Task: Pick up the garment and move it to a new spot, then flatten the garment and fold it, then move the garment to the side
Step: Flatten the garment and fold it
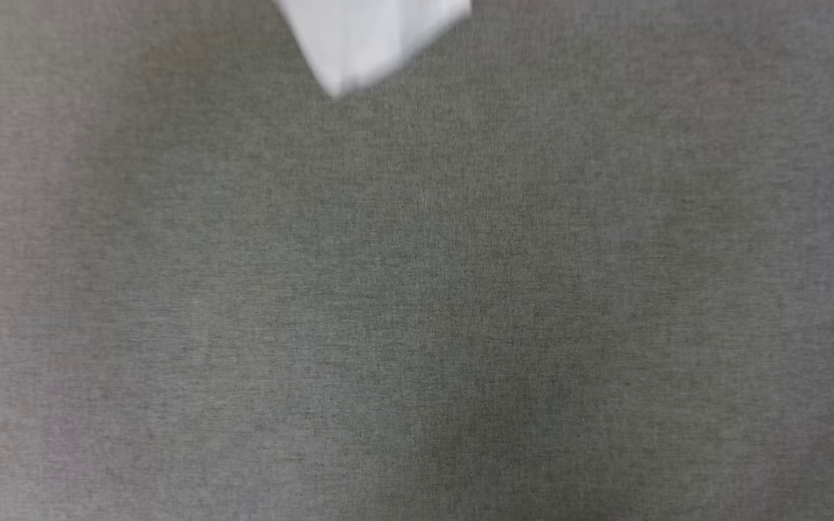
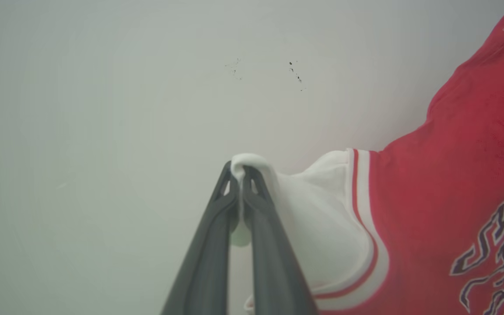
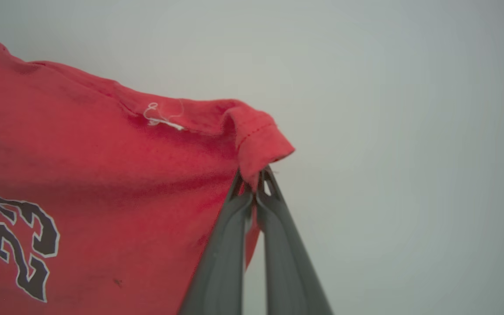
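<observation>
Left claw (image 2: 239,173) pinches the white sleeve (image 2: 322,205), right claw (image 3: 254,179) pinches a red hem corner (image 3: 260,135); I'm holding the garment (image 2: 453,197) slung between them, aloft, long axis claw to claw, above the grey counter (image 1: 417,289).

Indoor spot, type of room can't be pinned down. Head view gives a flat grey woven cloth surface (image 1: 417,304), blurred; could be a covered bench or a bed, can't tell which. Wrist views give a bare off-white wall (image 2: 103,109) with a few small dark specks (image 2: 295,74).
</observation>
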